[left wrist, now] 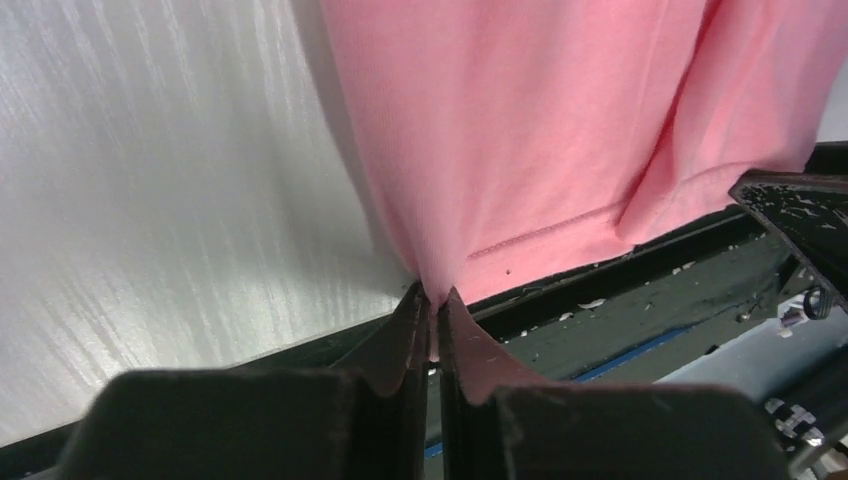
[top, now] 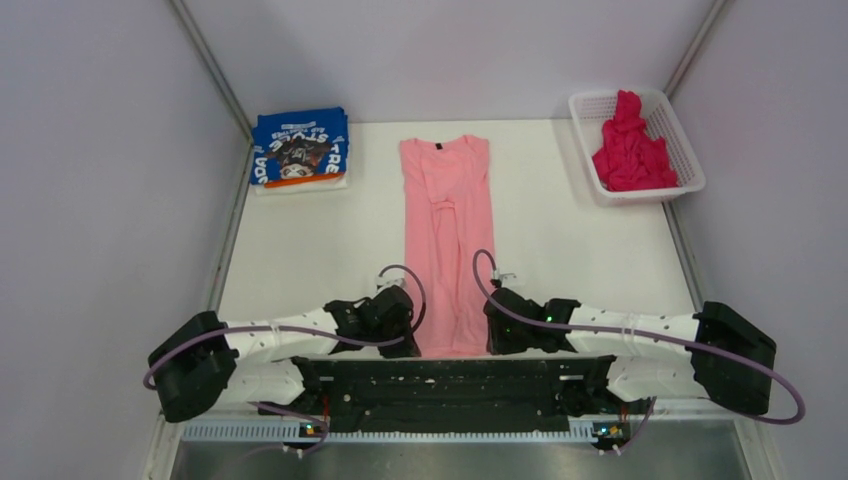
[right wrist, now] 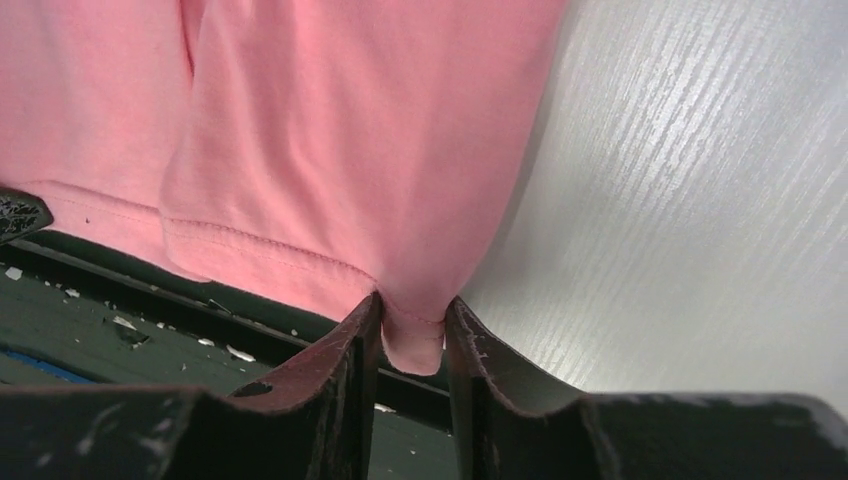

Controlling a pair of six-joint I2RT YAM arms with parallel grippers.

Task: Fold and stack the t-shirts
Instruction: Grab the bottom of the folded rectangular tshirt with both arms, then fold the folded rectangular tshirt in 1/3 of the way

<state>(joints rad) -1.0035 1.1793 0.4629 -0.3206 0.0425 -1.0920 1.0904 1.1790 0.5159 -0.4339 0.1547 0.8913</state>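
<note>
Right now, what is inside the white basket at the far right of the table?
Inside the white basket lies a crumpled magenta t-shirt. It covers much of the floor, so anything beneath it cannot be seen.

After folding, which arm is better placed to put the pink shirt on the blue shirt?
Left, probably: the blue shirt lies far left, on its side, and the left gripper pinches the pink shirt.
</note>
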